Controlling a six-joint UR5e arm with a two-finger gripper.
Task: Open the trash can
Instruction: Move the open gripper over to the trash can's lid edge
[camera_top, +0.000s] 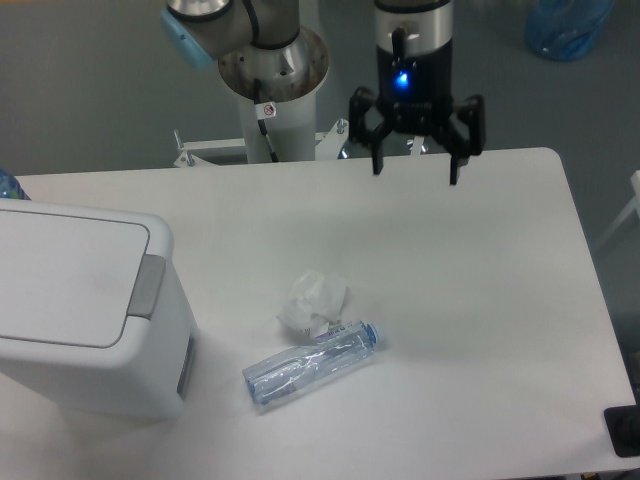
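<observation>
looks like robotics lab: arm pedestal (272, 95) bolted behind plain white desk (480, 290), grey floor (80, 90), blue bag (570, 25) in corner

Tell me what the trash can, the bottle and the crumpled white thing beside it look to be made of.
Trash can: looks like white moulded plastic, smooth and matte, with rounded corners and a grey push tab.
Bottle: clear thin plastic, see-through with glints, blue cap.
Crumpled white wad: probably tissue or paper, judging by its soft irregular folds; cannot be sure.
</observation>
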